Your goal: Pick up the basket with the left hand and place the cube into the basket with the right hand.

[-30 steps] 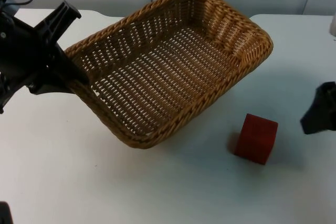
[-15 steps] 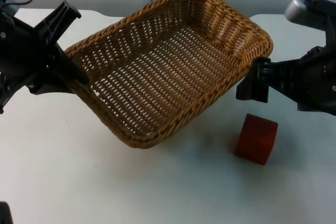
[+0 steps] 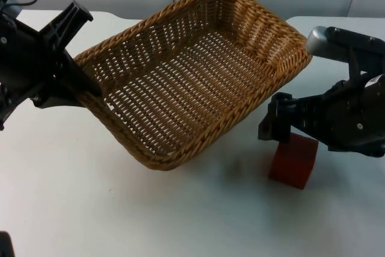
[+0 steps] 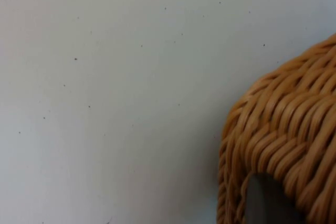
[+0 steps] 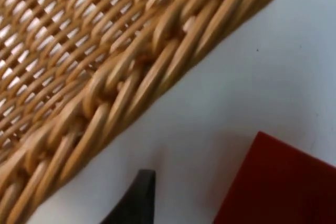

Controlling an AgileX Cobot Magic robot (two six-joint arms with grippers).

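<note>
The rectangular woven wicker basket (image 3: 192,70) was tilted, its near corner low toward the white table (image 3: 90,209) and its far end raised. The left tool (image 3: 81,85) was clamped on the basket's rim at the left corner; in the left wrist view a dark fingertip sat pressed against the woven rim (image 4: 283,145), with bare table beside it. The right tool (image 3: 274,126) hung just beside the basket's right-hand edge and directly over the far side of the red cube (image 3: 293,161). Whether its fingers were spread or pressed together could not be determined. The cube rested on the table, outside the basket, near its lower right edge but apart from it. In the right wrist view the cube's red face (image 5: 283,187) lay close to one black fingertip (image 5: 137,198), with a strip of table between it and the basket's braided rim (image 5: 131,87).
</note>
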